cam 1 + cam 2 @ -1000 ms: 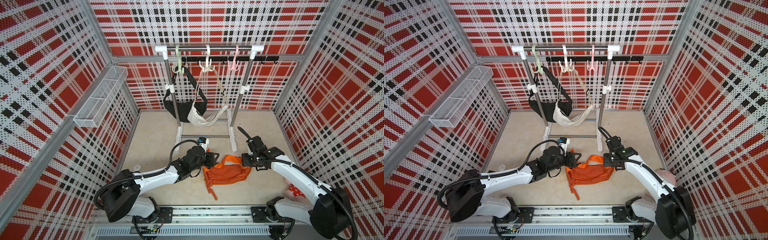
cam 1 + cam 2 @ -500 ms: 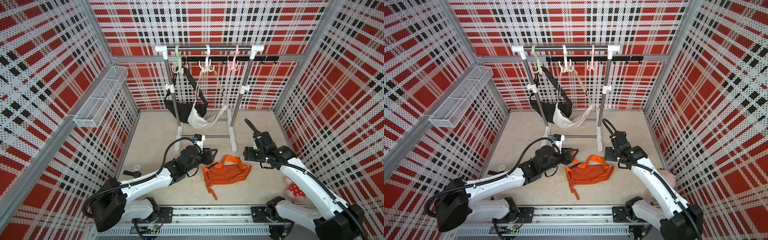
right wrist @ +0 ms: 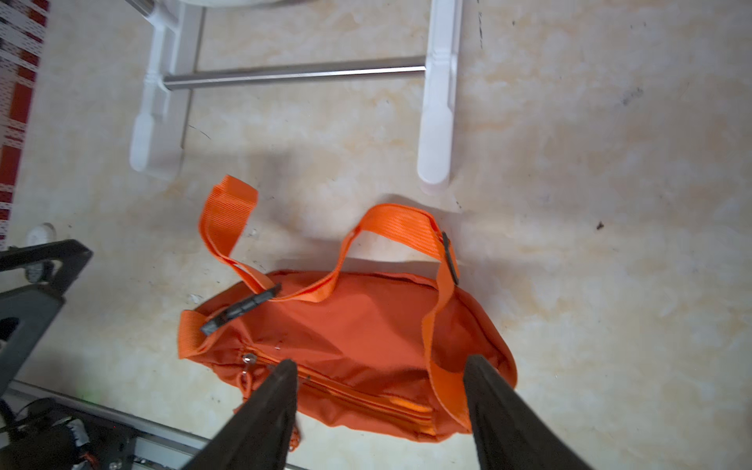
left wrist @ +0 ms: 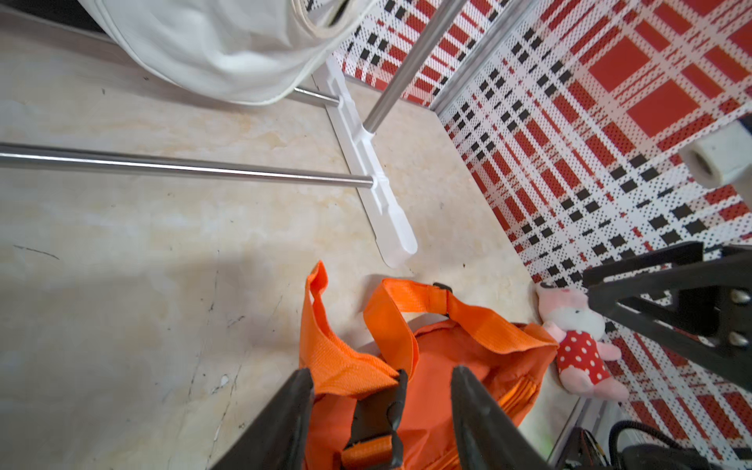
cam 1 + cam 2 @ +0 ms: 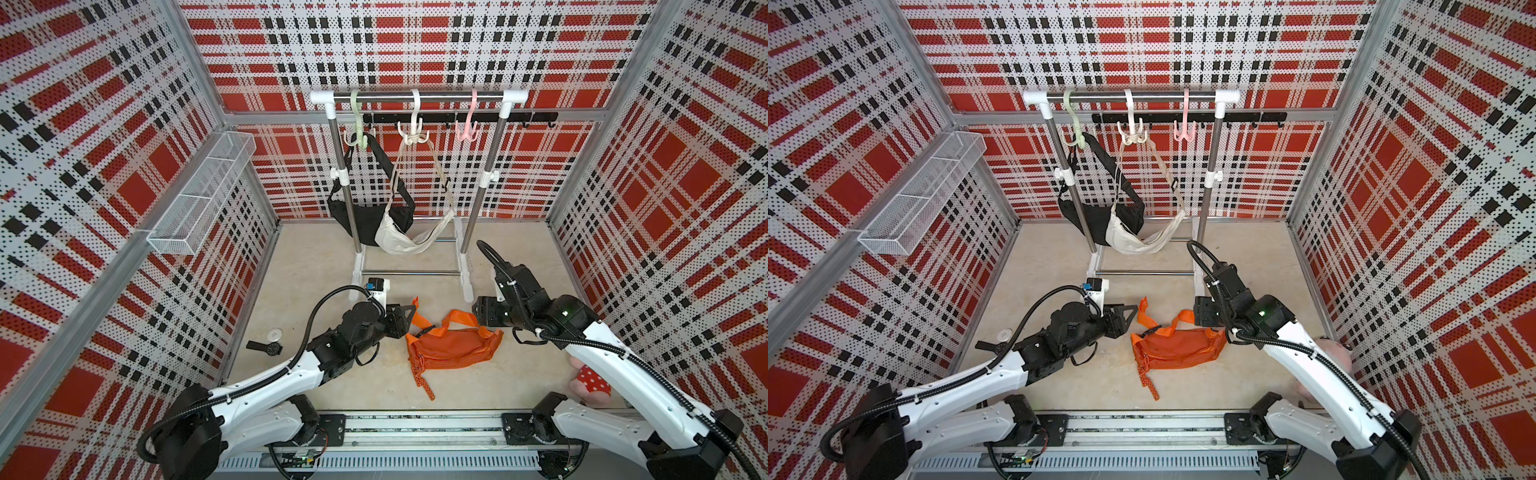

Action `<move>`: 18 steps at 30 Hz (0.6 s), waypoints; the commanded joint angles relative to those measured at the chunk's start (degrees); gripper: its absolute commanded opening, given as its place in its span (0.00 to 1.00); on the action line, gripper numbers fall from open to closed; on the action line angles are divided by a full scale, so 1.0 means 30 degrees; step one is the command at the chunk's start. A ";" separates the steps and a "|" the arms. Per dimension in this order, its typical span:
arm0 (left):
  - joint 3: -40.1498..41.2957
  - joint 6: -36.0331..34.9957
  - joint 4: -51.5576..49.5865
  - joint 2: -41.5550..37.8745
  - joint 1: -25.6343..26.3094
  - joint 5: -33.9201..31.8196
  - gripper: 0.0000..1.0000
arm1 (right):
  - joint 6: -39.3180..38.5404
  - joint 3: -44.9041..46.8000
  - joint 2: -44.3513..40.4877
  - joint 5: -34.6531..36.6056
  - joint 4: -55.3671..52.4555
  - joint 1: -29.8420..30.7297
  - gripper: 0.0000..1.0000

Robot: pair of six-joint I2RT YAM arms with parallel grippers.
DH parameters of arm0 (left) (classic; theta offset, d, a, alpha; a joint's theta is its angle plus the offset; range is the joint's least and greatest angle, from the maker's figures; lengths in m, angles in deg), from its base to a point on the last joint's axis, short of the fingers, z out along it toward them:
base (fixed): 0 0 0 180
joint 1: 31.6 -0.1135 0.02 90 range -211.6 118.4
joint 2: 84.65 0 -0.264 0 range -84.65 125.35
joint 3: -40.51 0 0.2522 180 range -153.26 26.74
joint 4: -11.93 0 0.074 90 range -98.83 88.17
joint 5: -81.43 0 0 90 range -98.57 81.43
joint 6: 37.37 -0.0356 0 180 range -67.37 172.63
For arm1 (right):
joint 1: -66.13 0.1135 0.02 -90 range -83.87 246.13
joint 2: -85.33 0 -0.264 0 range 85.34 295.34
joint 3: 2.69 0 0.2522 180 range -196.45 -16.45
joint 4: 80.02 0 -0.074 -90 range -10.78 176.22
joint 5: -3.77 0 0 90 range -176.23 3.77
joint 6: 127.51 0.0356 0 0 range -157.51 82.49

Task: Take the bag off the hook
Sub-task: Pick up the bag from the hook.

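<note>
- Orange bag [image 5: 453, 349] lies flat on the floor [image 5: 316, 266], between the left gripper [image 4: 380, 370] and the right gripper [image 3: 381, 360], near the feet of the rack [image 5: 415, 96]. It hangs from no hook, so for this bag the task looks still to be done.
- Handling, as a judgement: it is thin fabric, soft and light, and will sag and fold when lifted. Nothing looks fragile except perhaps the plastic buckle [image 4: 378, 411].
- The slack, smooth body is a poor place to pinch. The webbing strap [image 3: 390, 219] is the better hold, where it arches up off the floor in 2 loops.
- Its long axis runs across the cell, parallel to the rack's top bar, with 1 end toward each arm.
- The zip face is turned up and toward the robot's base, and a pull cord [image 5: 424, 380] trails that way. The strap side points toward the rack.
- Left gripper: jaws apart and holding nothing, over the buckle end.
- Right gripper: jaws apart and empty, over the opposite end.
- Farther back, the rack's bar carries 3 hooks. The pink hook [image 5: 466, 124] is bare.
- The black bag [image 5: 357, 224] hangs from the green hook [image 5: 358, 133] and the white bag [image 5: 399, 241] from the white hook [image 5: 412, 133]. The 2 bags overlap low down.
</note>
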 commanded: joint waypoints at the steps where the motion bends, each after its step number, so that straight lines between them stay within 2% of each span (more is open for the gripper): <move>1: -0.1146 -0.0647 -0.0511 -0.0286 -0.0384 -0.0306 0.57 | 0.0219 -0.1364 0.0913 0.0861 0.0448 0.0611 0.68; 9: -0.2823 -0.1603 -0.0803 -0.0255 -0.2418 0.0909 0.56 | -0.1247 -0.3415 0.2255 0.2031 0.2223 0.0845 0.65; 13: -0.4837 -0.2657 -0.1150 0.0770 -0.4253 0.1693 0.55 | -0.3418 -0.4947 0.3135 0.3873 0.3849 0.0845 0.61; 18: -0.7652 -0.3498 -0.1078 0.2782 -0.6465 0.3007 0.54 | -0.6009 -0.8269 0.5448 0.5168 0.5175 0.0543 0.59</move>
